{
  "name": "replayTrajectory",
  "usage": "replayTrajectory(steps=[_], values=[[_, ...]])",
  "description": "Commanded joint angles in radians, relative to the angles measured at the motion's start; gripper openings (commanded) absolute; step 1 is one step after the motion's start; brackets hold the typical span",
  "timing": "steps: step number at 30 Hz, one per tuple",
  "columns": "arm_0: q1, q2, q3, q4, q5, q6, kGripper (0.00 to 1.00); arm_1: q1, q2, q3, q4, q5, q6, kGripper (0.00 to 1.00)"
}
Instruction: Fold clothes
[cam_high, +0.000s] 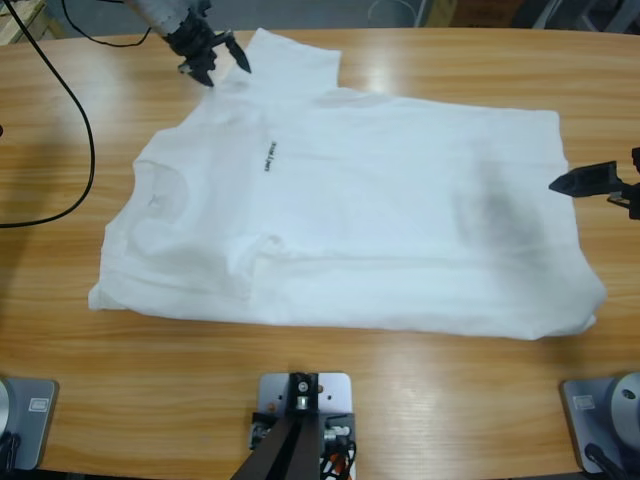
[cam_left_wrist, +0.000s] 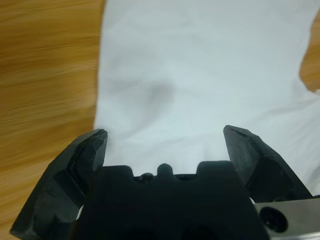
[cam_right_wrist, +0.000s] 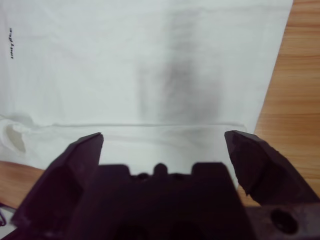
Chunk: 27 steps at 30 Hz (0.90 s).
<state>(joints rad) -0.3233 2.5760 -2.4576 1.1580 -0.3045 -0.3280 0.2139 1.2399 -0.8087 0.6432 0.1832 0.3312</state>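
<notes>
Wooden tabletop (cam_high: 420, 400); soft white T-shirt (cam_high: 360, 230) lying flat, lower edge folded; left end effector (cam_high: 213, 60) spread above sleeve, right end effector (cam_high: 592, 182) spread beside hem.

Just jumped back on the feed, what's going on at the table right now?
A white T-shirt lies spread on the wooden table, its near long edge already folded up over the body, neck toward the picture's left in the high view. The left claw hovers open over the far sleeve, gripping nothing. In its wrist view the right claw is also open, above the folded edge. Neither holds fabric. A black cable runs across the far left of the table.
</notes>
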Motion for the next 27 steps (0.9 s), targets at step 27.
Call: replayTrajectory(steps=[27], values=[[-0.023,0.146,-0.158,0.163,0.053,-0.008,0.899,0.012,-0.043,0.033,-0.011,0.007,-0.014,1.0]])
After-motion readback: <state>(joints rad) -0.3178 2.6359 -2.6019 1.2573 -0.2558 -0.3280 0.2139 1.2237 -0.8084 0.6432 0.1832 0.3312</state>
